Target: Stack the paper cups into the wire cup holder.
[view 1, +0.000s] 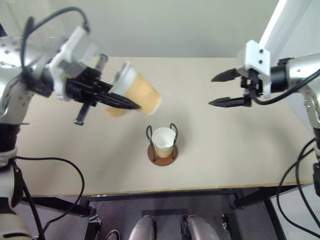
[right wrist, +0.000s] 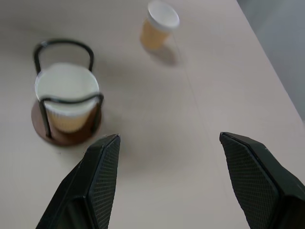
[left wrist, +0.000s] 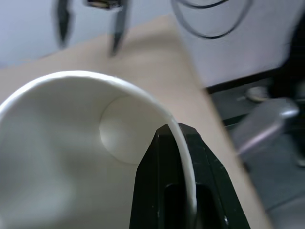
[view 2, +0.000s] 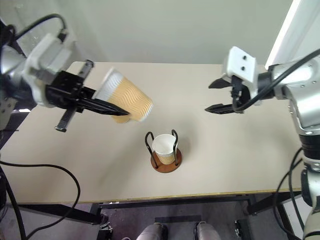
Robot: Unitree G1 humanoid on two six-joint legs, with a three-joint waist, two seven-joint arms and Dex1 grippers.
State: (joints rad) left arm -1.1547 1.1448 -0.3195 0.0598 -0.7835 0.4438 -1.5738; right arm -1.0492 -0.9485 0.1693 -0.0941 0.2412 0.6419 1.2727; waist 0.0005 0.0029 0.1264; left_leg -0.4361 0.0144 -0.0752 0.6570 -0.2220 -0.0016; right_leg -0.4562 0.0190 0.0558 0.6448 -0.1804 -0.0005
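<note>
Wire cup holder (view 1: 162, 146): stands upright near the front-middle of the table; round reddish-brown disc base with two thin dark wire loops rising on opposite sides.
Cup in holder (view 1: 163, 141): one paper cup seated upright on the base between the loops, mouth up, white rim and inside showing, yellow-tan wall below.
Held cup (view 1: 135, 92): second paper cup, lifted clear of the table, above and to the robot's left of the holder; tipped on its side, white rim toward the left arm, bottom slanting toward the holder; apart from the holder and the cup in it.
Third cup (right wrist: 158, 25): stands upright on the table by itself, well apart from the holder, mouth up; seen in the right wrist view beyond the holder. In the head views a yellow-tan patch shows under the held cup, mostly hidden by it.
Left gripper (view 1: 122, 102): black fingers pressed together on the held cup's rim; the left wrist view shows one finger (left wrist: 178, 181) inside the white mouth with the rim wall nipped against it.
Right gripper (view 1: 227, 89): raised over the right half of the table, well apart from the holder; fingers spread wide, nothing between them, tips pointing toward the table's middle.
Table (view 1: 240, 160): pale beige top, dark frame at the front edge.
Cables (view 1: 55, 165): black, hanging by each arm off the table's sides.
</note>
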